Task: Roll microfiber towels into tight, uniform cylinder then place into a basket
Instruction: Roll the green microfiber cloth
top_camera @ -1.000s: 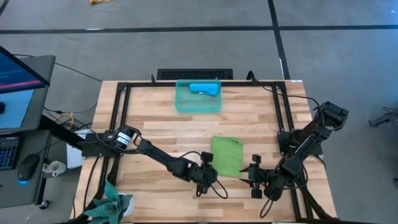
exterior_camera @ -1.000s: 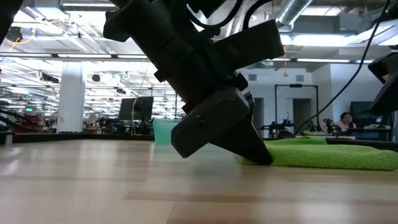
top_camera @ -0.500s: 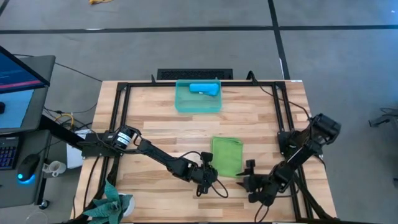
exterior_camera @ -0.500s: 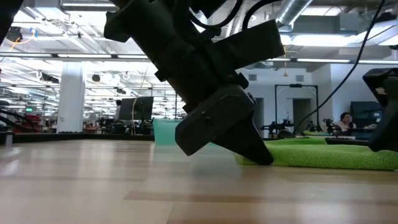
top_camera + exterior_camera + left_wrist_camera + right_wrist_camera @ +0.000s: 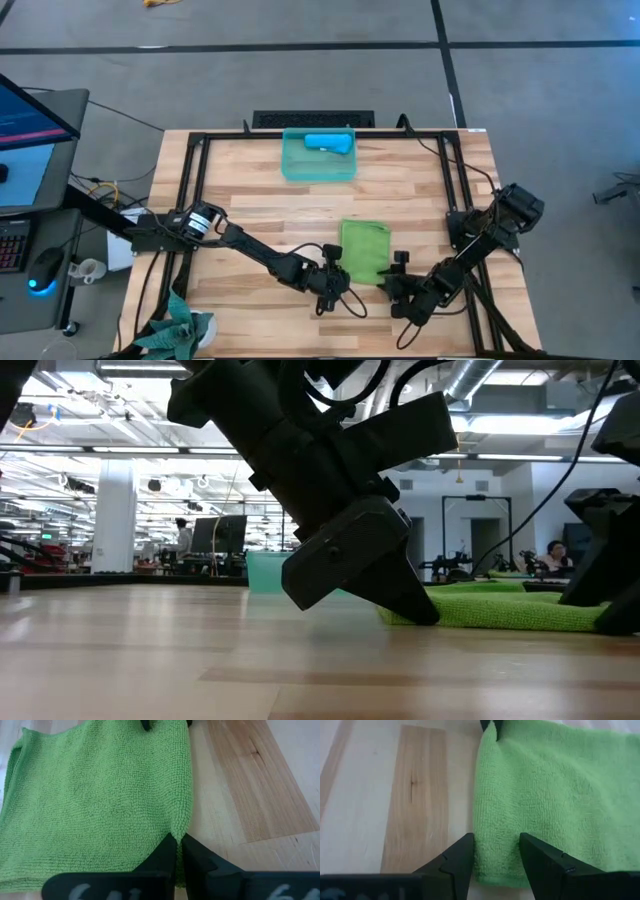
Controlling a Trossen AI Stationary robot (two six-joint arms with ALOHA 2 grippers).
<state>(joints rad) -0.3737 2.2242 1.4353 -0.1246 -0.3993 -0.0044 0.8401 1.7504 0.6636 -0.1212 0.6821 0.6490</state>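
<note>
Risk: my left gripper (image 5: 178, 851) is clenched on one near corner of the green towel (image 5: 364, 249) lying flat mid-table. My right gripper (image 5: 496, 851) straddles the other corner, unclenched; a shallow bite would skew the roll.

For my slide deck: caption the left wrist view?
Left gripper shut, pinching the near edge of the flat green towel on the wooden table.

A lime green microfiber towel (image 5: 365, 250) was laid flat on the light wooden tabletop (image 5: 240, 215), well apart from a see-through teal basket (image 5: 318, 167).
</note>
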